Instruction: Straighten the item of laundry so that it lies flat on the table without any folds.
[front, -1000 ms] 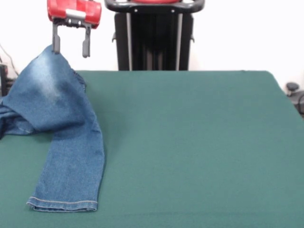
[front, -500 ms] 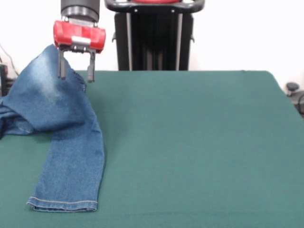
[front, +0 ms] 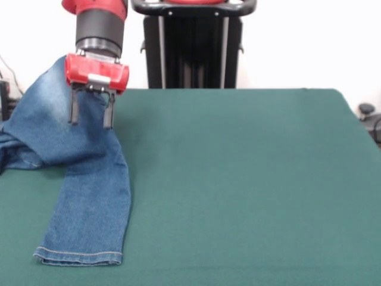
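The blue denim jeans [front: 77,173] lie at the left of the dark green table [front: 250,179]. One leg runs toward the near edge and ends in a hem with orange stitching. The upper part is bunched and humped near the table's far left, with a faded pale patch, and part runs off the picture's left edge. My red and black gripper [front: 91,124] comes down from above over the bunched upper part. Its two dark fingers [front: 109,112] stand apart, open, just above or at the denim. It holds nothing.
The black pedestal [front: 193,44] stands behind the table's far edge at the middle. A dark object [front: 369,116] sits beyond the table's right corner. The green top stretches wide to the right of the jeans.
The gripper has come down from the top of the picture, over the jeans' humped upper part. It stayed open. The jeans have not moved.
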You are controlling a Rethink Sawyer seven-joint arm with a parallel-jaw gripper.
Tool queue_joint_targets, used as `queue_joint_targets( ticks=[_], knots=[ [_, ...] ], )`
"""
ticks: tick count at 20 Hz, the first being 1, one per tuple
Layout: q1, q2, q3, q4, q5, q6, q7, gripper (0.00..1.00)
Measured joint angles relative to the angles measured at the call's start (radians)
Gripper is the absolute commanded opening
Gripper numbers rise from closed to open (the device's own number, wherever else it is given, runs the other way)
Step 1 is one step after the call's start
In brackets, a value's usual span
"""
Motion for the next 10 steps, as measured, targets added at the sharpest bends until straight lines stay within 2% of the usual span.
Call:
queue_joint_targets(
  ticks=[10],
  knots=[
    [0.015, 0.083, -0.038, -0.027, 0.039, -0.045, -0.004, 1.0]
  ],
)
